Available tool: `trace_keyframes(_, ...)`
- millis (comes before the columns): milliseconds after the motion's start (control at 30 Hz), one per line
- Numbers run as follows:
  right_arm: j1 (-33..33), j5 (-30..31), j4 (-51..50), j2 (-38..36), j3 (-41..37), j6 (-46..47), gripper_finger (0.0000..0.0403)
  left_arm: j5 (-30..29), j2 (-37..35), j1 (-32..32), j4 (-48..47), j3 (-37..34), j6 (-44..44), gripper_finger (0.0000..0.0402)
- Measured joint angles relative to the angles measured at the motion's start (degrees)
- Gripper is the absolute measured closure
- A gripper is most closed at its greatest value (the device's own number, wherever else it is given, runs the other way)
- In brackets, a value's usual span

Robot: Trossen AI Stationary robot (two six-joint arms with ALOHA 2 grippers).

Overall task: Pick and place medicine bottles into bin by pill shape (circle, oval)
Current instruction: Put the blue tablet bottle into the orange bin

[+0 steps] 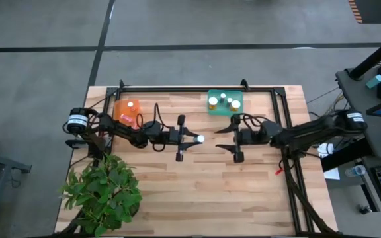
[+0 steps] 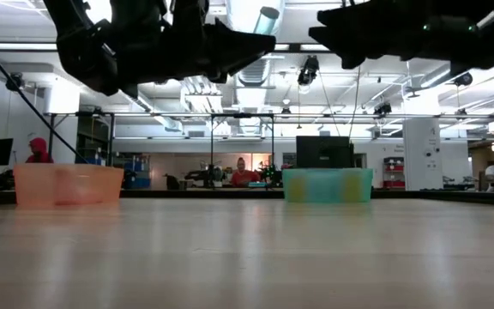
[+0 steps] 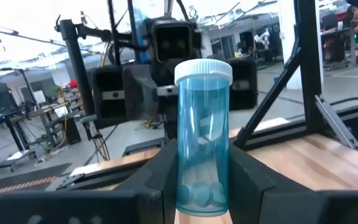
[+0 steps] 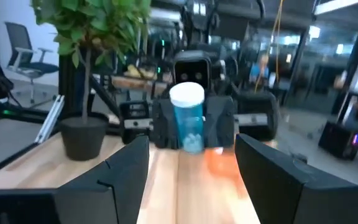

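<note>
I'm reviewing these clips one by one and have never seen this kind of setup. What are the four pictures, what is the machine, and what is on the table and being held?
Two dark robot arms work at a pale wooden table. One picture looks straight down from above, one looks level across the tabletop, and two come from cameras on the arms' wrists.

The left gripper holds a clear blue medicine bottle with a white cap upright above mid-table; pale pills lie at its bottom. The right gripper faces it, fingers open and empty.

At the table's far edge sit an orange bin with one white-capped bottle and a green bin with several white-capped bottles. A leafy potted plant stands on the near left corner.
</note>
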Motion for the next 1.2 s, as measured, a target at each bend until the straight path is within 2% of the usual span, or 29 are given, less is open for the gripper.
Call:
trace_keyframes(200,0.11,0.48,13.46,10.30,0.97,-3.39,0.0177,0.00,0.00,0.00,0.74,0.75,-0.22,0.0318)
trace_keyframes(400,0.30,0.06,23.09,16.19,2.36,-3.05,0.0177,-0.04,-0.02,-0.01,0.92,0.73,-2.44,0.0318)
trace_keyframes(600,0.35,0.06,23.37,21.48,6.57,-2.59,0.0177,-0.96,-0.02,0.25,0.97,0.84,-1.22,0.0318)
trace_keyframes(800,0.53,0.07,23.41,23.70,9.41,-3.43,0.0192,-1.01,-0.02,0.27,0.90,0.78,-1.48,0.0318)
trace_keyframes(1033,0.57,0.08,23.07,25.74,11.74,-3.88,0.0229,-1.09,-0.02,0.55,0.75,0.67,-1.46,0.0318)
trace_keyframes(1200,0.57,0.39,23.07,26.48,12.48,-4.01,0.0272,-1.05,-0.02,0.50,0.78,0.51,-1.46,0.0318)
